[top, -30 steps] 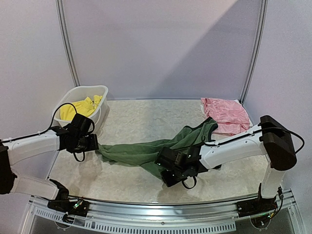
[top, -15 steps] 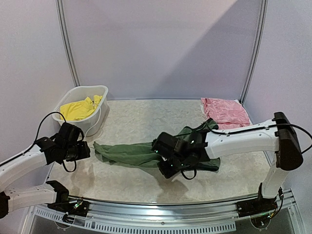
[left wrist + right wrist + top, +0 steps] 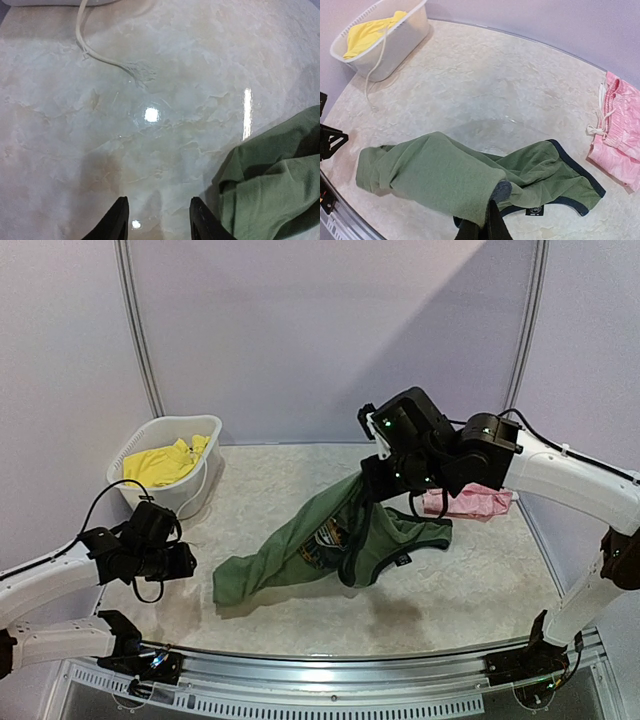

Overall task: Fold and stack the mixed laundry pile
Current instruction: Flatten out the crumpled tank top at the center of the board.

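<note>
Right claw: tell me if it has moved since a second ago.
Yes. The right claw has swung up and back from the front of the table to beside the pink garment, shut on the green tank top and lifting it.

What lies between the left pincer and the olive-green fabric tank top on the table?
Nothing visible. Only bare marbled tabletop separates the open left pincer from the nearest edge of the olive-green fabric tank top.

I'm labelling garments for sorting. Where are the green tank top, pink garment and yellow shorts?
green tank top [image 3: 440,175], right wrist view, broad folded body
pink garment [image 3: 621,135], right wrist view, middle of fabric
yellow shorts [image 3: 163,464], top external view, crumpled middle
</note>
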`<state>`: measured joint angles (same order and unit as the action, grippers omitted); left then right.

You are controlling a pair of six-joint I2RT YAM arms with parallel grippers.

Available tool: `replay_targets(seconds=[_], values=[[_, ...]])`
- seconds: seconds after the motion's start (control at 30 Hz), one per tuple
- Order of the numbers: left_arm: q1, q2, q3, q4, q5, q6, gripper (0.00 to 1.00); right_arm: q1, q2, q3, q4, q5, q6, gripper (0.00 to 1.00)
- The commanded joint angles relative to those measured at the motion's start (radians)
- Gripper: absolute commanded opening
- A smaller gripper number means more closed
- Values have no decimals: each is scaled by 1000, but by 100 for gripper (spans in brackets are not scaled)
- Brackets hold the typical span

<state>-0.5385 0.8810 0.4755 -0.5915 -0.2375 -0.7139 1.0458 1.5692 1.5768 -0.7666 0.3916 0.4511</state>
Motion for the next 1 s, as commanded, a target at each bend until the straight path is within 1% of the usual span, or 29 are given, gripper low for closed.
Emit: replay_targets(seconds=[0.0, 0.07, 0.17, 0.33, 0.4, 0.53, 0.7, 0.8, 0.97], values=[[-28, 19, -25, 86, 74, 25, 39, -85, 25, 31, -33, 14, -18, 0], [-73, 15, -36, 134, 99, 44, 39, -120, 59, 75, -51, 8, -28, 0], [-162, -8, -55, 177, 105, 76, 43, -131, 121, 121, -72, 3, -46, 0], [-290, -16, -71, 216, 146, 109, 41, -141, 161, 115, -69, -1, -56, 0], [-343, 4, -64, 228, 147, 132, 41, -146, 167, 101, -61, -5, -53, 0], [-426, 94, -47, 266, 167, 182, 42, -153, 166, 83, -67, -9, -52, 0], [-540, 239, 27, 235, 83, 190, 42, -159, 140, 35, -58, -5, -41, 0], [-606, 316, 76, 196, 20, 167, 45, -165, 128, 15, -54, -7, -36, 0], [-702, 371, 146, 111, -77, 126, 49, -167, 116, 0, -48, -11, -29, 0]])
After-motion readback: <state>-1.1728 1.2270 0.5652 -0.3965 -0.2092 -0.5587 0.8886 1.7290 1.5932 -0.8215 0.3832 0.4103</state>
